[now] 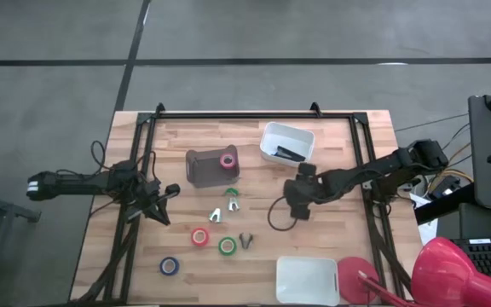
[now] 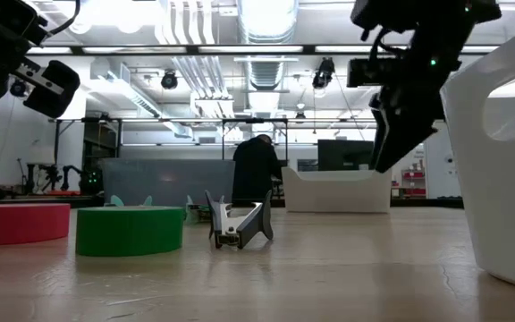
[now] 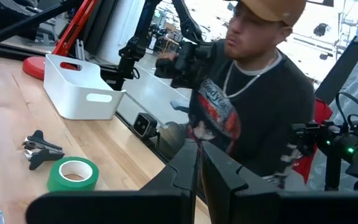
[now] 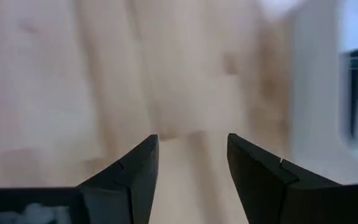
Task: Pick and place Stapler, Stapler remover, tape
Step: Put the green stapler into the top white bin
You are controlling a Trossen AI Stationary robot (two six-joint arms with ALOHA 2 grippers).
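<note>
Right gripper (image 1: 300, 207) hovering with jaws spread, empty. At nine o'clock of it, staple remover (image 1: 232, 202): light, stiff, probably slippery; best pinched across its middle. Left gripper (image 1: 170, 193) pressed together, empty.

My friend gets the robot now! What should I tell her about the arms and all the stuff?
Left gripper: shut, empty, waiting at the table's left side.
Right gripper: open, empty, over bare wood at mid-table, right of centre.
Pink tape sits on the dark holder. A dark thing, maybe the stapler, lies in the far white bin.
Still loose on the table: red tape, green tape, blue tape and three small claw-shaped removers.
The near white bin holds nothing.
Left to do: the loose rolls and removers.
</note>
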